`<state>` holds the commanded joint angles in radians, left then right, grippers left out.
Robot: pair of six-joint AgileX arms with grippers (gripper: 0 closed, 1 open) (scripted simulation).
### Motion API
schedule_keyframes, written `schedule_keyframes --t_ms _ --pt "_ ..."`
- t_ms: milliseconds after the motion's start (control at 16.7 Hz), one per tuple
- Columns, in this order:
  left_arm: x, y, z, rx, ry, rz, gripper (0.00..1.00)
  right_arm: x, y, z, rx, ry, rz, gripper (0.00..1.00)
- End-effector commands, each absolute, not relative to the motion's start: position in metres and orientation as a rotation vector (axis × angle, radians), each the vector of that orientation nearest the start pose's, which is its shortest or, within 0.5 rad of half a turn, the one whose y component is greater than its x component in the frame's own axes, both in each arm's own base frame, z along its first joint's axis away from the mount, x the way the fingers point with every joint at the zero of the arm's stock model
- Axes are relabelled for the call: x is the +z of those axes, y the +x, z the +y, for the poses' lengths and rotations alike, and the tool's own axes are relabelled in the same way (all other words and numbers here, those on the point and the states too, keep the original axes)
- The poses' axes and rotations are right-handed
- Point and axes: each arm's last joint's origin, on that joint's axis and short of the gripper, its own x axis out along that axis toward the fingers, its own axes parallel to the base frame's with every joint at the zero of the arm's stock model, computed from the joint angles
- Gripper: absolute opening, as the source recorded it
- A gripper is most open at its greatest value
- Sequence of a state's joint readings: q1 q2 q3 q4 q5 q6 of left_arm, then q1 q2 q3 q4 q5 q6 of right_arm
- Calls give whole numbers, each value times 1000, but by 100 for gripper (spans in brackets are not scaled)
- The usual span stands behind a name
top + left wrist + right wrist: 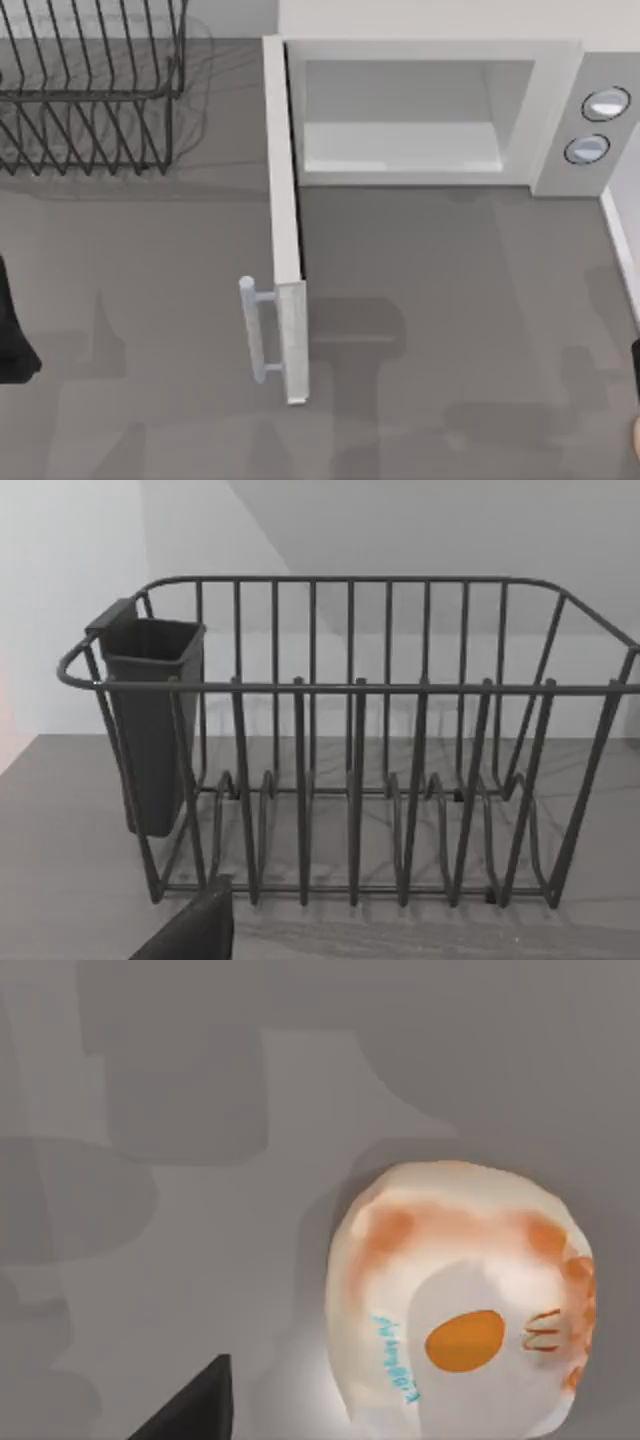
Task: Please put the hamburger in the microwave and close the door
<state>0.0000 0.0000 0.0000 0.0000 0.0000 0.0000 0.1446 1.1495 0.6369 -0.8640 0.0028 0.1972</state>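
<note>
**Hamburger under the right wrist**

While the large white box microwave point(430, 110) stands with its flat white door point(285, 240) swung open, the small round pale, orange-blotched hamburger point(460, 1305) rests on the grey table point(450, 300) just beneath the right arm's camera, nearer that arm; jaw state cannot be told.

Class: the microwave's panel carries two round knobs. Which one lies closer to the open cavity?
The lower knob on the microwave, seen from above: it sits nearer the cavity than the upper knob, which lies farther toward the table's right.
</note>
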Motion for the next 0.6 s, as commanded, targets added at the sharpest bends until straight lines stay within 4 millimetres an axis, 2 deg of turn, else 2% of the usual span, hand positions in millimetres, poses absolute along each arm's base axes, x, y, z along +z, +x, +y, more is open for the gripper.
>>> schedule_keyframes --t_ms 240,600 --pt "160 106 -1 0 0 0 100 173 193 32 -48 54 1547 100" --pt "160 106 -1 0 0 0 100 172 195 32 -55 55 1566 100"
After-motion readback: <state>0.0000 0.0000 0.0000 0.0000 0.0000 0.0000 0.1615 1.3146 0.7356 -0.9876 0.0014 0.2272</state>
